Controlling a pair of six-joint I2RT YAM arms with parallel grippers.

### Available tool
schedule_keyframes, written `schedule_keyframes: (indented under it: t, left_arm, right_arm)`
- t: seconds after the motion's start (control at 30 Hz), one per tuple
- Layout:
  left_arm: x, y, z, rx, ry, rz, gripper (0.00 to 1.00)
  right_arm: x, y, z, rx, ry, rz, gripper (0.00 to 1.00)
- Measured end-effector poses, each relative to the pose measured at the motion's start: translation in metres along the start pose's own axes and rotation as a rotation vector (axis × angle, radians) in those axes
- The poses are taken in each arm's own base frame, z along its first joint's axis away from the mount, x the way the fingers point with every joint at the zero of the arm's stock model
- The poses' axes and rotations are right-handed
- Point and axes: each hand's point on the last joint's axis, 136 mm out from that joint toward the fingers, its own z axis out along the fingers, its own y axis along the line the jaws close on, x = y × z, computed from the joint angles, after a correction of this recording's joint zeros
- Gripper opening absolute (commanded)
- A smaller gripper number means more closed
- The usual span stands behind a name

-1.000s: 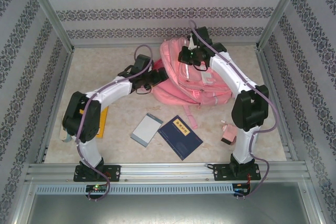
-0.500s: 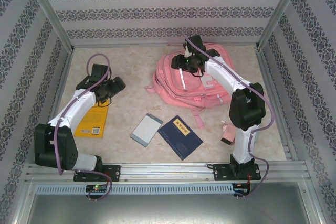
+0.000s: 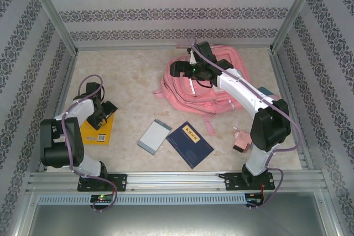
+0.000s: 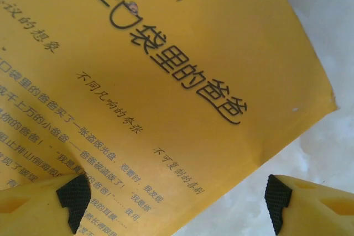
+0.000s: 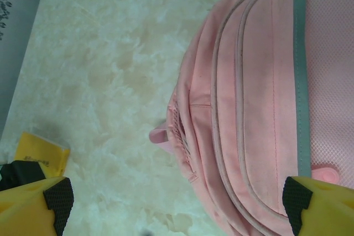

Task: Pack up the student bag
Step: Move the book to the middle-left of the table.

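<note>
Right hand [image 5: 176, 203] released, directly above student bag [image 5: 254, 109]; left hand [image 4: 176, 197] released over yellow book [image 4: 166, 81], tabletop's left edge, farther.

**Ana:** What is lying at the left of the bench [image 3: 127, 81]?

**Ben:** A yellow book [image 3: 97, 132] is lying flat there, dark Chinese print running across its cover.

**Ana:** And nearer the middle?

**Ben:** A grey-and-white notebook [image 3: 154, 136] is resting at the front. A dark blue book [image 3: 190, 144] is lying just beside it on the right, and both are sitting at a slant.

**Ana:** Anything further right?

**Ben:** A small pink item [image 3: 241, 141] is sitting near the front right, too small to identify. A teal corner [image 3: 265, 90] is peeking out by the right edge.

**Ana:** And around it all?

**Ben:** Patterned wallpaper [image 3: 166, 12] is lining the walls, and the bench is showing a pale marbled surface.
</note>
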Motion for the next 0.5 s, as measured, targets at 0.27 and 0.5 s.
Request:
schedule_keyframes:
  t: [0.27,0.5]
  left_arm:
    - [-0.002,-0.077,0.008,0.227,-0.002,-0.052,0.84]
    - [0.025,-0.185,0.014,0.414,0.077,0.023,0.84]
  right_arm:
    - [0.01,0.001,0.0,0.001,0.014,-0.007,0.98]
    - [0.018,0.015,0.003,-0.018,0.025,-0.031,0.97]
